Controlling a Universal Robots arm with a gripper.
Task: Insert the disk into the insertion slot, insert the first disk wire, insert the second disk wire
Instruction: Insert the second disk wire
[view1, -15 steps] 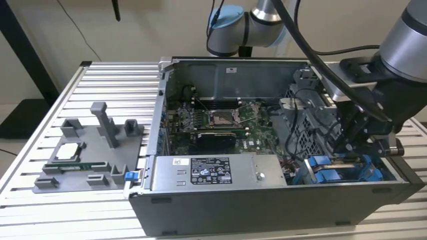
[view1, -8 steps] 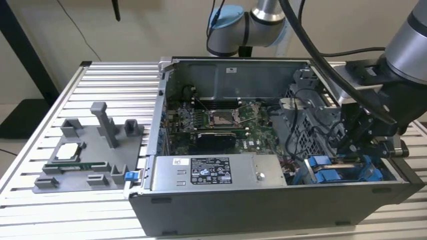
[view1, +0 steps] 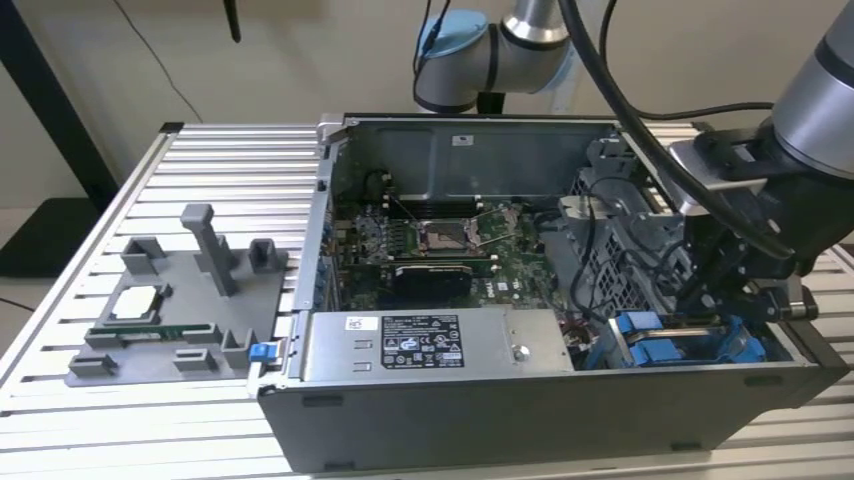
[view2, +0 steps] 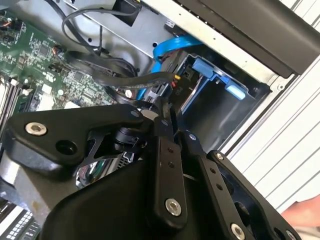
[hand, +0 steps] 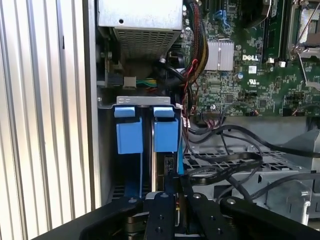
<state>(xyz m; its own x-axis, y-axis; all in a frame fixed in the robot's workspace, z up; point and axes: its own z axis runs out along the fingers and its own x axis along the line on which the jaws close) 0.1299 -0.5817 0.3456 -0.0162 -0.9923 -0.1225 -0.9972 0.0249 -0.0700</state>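
Disk (hand: 160, 165) edge-up, lengthwise in slot (hand: 131, 102)

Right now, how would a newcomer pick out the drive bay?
Find the open computer case on the slatted table. In its near corner at the exterior view's right, beside the power supply, sits the insertion slot. Bright blue plastic tabs mark it out.

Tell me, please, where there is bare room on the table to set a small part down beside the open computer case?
Bare slats lie on the slatted table behind the grey fixture tray, between it and the table's far edge, and in front of that tray. Inside the computer case it is crowded: cables, drive bay and the gripper fill the exterior view's right corner.
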